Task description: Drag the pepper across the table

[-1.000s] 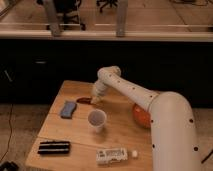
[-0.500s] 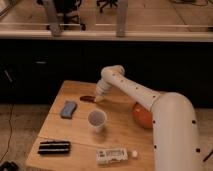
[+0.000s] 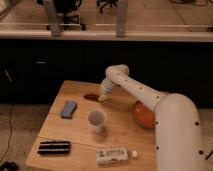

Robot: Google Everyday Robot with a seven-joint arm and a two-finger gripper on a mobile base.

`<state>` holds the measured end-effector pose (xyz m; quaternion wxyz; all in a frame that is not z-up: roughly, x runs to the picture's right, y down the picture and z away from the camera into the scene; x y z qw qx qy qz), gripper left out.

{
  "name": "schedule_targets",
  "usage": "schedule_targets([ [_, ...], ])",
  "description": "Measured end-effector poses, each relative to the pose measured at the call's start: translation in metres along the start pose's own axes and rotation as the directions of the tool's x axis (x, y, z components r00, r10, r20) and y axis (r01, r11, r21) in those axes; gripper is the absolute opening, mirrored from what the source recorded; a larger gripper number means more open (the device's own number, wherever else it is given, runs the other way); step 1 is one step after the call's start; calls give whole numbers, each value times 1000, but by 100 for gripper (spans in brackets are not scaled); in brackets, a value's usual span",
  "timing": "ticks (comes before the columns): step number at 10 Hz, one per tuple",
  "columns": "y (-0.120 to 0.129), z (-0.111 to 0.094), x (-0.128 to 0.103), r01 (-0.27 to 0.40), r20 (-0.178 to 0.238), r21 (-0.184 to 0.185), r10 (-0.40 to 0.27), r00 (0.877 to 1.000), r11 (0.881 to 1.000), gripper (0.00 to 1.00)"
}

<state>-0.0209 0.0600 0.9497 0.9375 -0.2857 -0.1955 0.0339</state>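
Observation:
The pepper (image 3: 91, 96) is a small dark-red slender thing lying on the far part of the light-brown plank table (image 3: 125, 135). My gripper (image 3: 103, 98) is down at the tabletop, right at the pepper's right end, on the white arm that reaches in from the lower right. The contact between gripper and pepper is in view.
A white cup (image 3: 97, 120) stands just in front of the pepper. A blue object (image 3: 68, 109) lies at the left, an orange bowl (image 3: 144, 115) at the right under the arm. A black object (image 3: 54, 147) and a white packet (image 3: 112, 155) lie near the front edge.
My gripper has shifted a little to the right and toward the far edge. The pepper has moved slightly the same way with it.

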Motion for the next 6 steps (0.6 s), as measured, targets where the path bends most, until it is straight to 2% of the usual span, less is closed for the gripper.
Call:
schedule_targets([
  [6, -4, -15, 21, -18, -15, 35, 19, 1000, 999, 0],
])
